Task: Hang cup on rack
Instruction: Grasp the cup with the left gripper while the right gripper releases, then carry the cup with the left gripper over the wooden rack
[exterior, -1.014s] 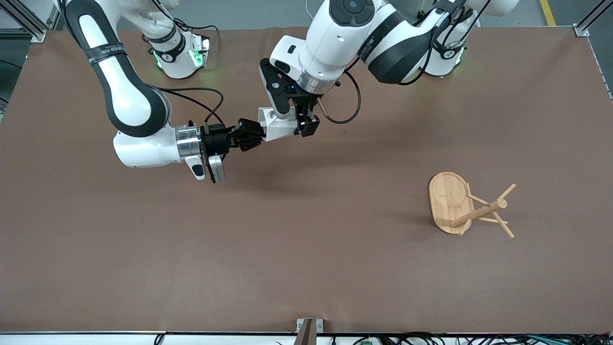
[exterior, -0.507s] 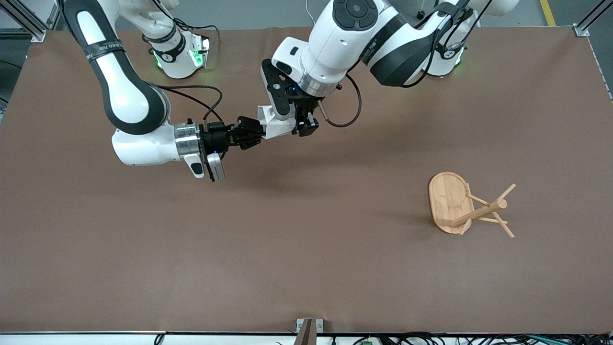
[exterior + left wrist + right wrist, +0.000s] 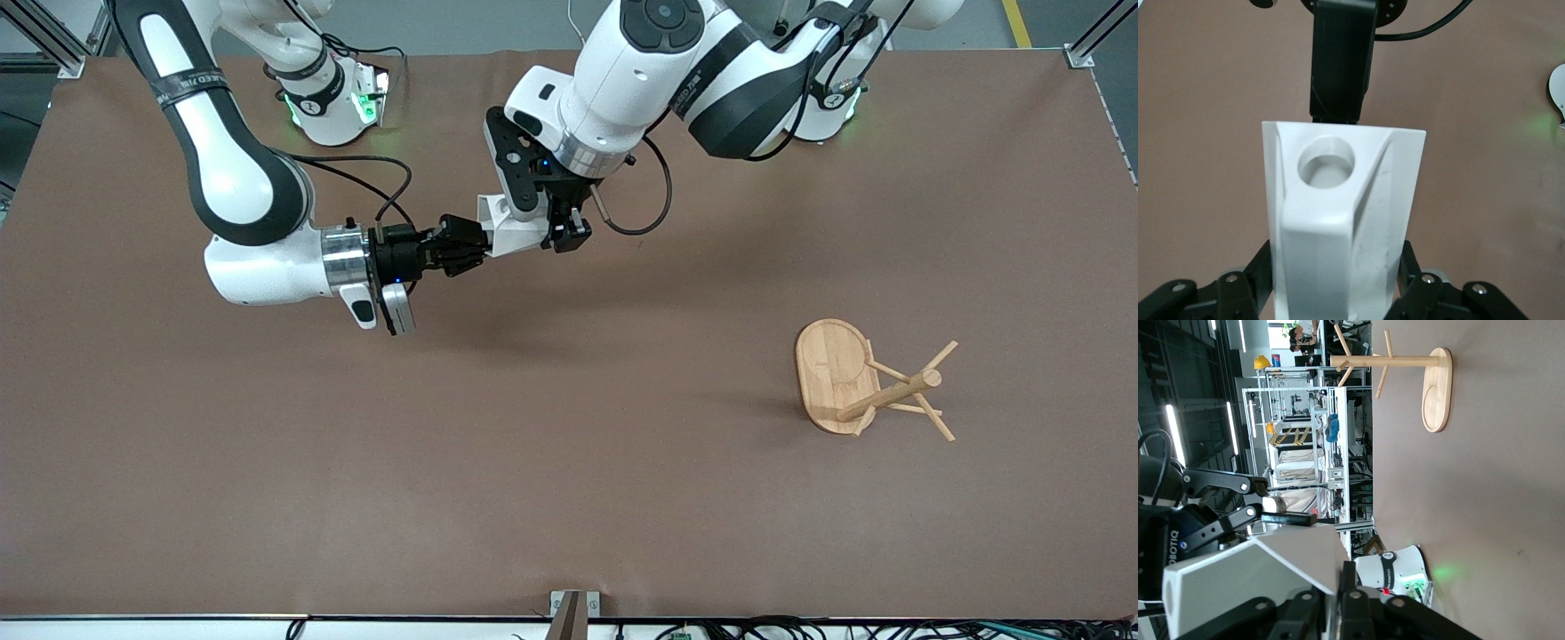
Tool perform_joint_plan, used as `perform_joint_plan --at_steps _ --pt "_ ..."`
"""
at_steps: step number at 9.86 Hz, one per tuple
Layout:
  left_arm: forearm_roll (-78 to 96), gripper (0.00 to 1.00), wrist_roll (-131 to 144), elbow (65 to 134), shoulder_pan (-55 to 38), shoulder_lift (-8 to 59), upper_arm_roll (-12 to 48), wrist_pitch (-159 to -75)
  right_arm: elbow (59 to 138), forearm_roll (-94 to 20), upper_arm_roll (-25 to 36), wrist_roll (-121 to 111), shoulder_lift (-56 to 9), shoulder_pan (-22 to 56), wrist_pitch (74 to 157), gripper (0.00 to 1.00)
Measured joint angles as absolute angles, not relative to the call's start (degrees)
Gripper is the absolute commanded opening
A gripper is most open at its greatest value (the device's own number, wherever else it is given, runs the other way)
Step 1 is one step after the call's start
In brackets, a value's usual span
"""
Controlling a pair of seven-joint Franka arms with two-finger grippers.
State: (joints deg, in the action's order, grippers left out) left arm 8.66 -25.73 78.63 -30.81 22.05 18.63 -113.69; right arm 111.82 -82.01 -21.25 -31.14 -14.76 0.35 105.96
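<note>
The white faceted cup (image 3: 514,234) hangs in the air over the table's middle, toward the robots' bases, held between both grippers. My left gripper (image 3: 544,222) comes down from above and is shut on the cup's body (image 3: 1338,220), with a black finger (image 3: 1411,273) on each side. The handle's round hole (image 3: 1327,160) faces the left wrist camera. My right gripper (image 3: 476,245) reaches in level and is shut on the cup's wall (image 3: 1251,580) at its rim end. The bamboo rack (image 3: 876,391) stands on its oval base toward the left arm's end of the table, also in the right wrist view (image 3: 1405,361).
Brown table mat (image 3: 569,462) lies under everything. The right arm's base (image 3: 333,102) and the left arm's base (image 3: 827,98) stand along the mat's edge farthest from the front camera. A metal bracket (image 3: 573,609) sits at the edge nearest it.
My left gripper's fingers have closed onto the cup. Both arms and the cup have barely shifted.
</note>
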Motion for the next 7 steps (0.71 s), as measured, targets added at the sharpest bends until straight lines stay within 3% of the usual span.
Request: perform_joint_plan --at_steps 4,7 --pt "8.66 0.0 -25.73 78.73 -30.45 22.09 18.52 -110.78 111.47 -79.4 -20.97 -29.26 -13.08 -1.01 105.96 1.0" --pt "8.48 0.0 -25.47 78.79 -29.18 22.1 18.16 -107.7 111.16 -67.26 -20.64 -26.85 -13.03 -6.04 105.59 1.0"
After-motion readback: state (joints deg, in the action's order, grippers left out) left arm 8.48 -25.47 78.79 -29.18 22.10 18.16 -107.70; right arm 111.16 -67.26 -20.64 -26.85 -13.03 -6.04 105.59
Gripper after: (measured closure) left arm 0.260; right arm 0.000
